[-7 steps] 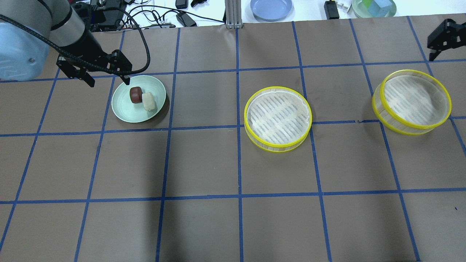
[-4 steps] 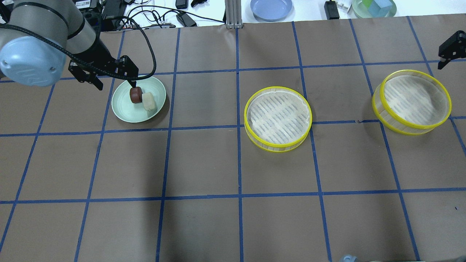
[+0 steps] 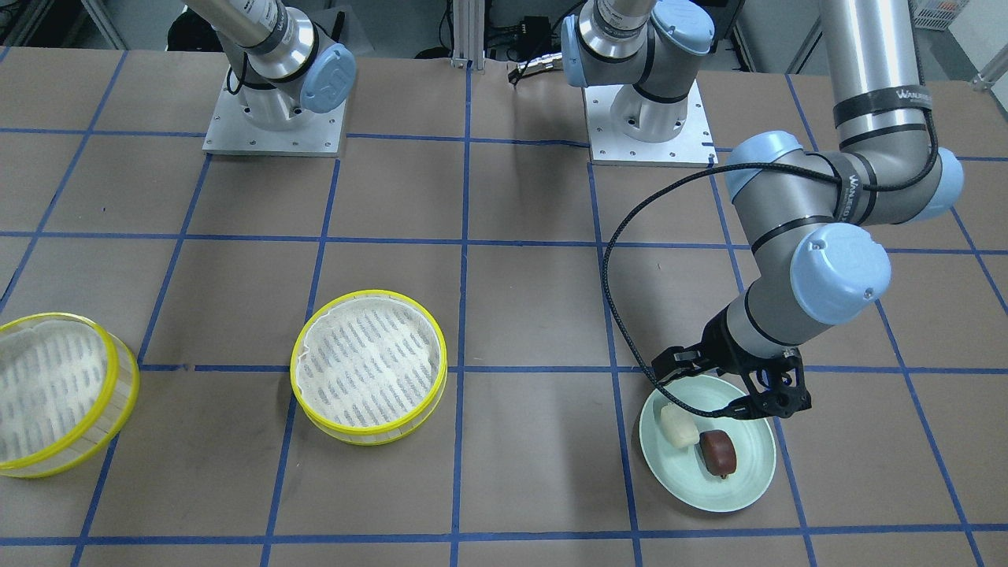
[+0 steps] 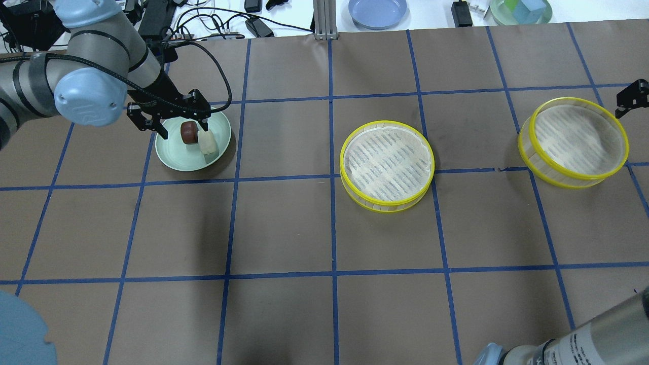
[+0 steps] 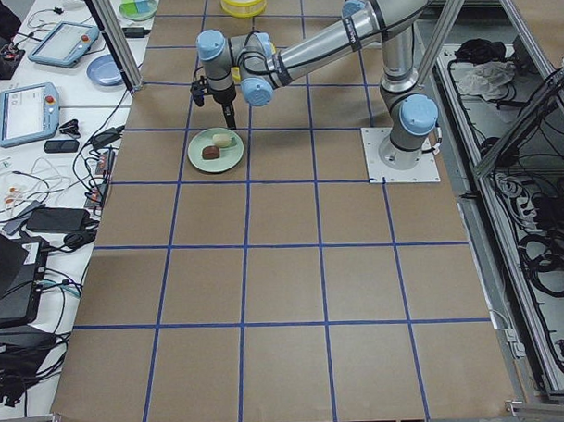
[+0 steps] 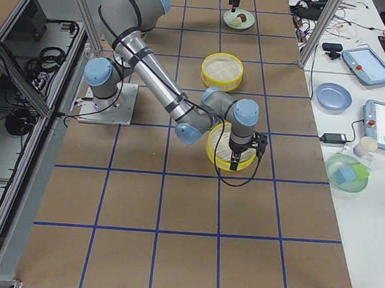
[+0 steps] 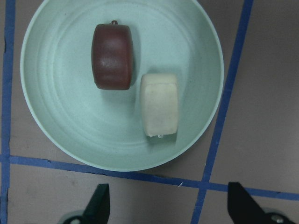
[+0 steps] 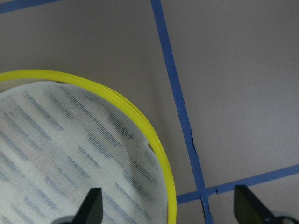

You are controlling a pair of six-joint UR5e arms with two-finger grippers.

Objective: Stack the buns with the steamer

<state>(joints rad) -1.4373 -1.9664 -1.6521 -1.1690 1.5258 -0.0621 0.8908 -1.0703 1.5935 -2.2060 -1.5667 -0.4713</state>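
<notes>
— Yellow-rimmed steamer trays [image 4: 388, 204] stand well apart; your right gripper [image 8: 169, 210] hangs open over the outer tray [image 4: 573, 181], at its edge.
— And the plate [image 4: 175, 157]?
— Your left gripper [image 7: 169, 207] is spread wide above it. The brown bun [image 4: 189, 132] and cream bun [image 4: 207, 141] lie side by side; grabbing one, you could knock the other.

Silver-grey arm links [image 3: 870, 55], pale blue joint caps [image 3: 841, 272], black braided cable [image 3: 605, 276], black left gripper [image 7: 168, 205], bolted square base plates [image 3: 315, 138].
</notes>
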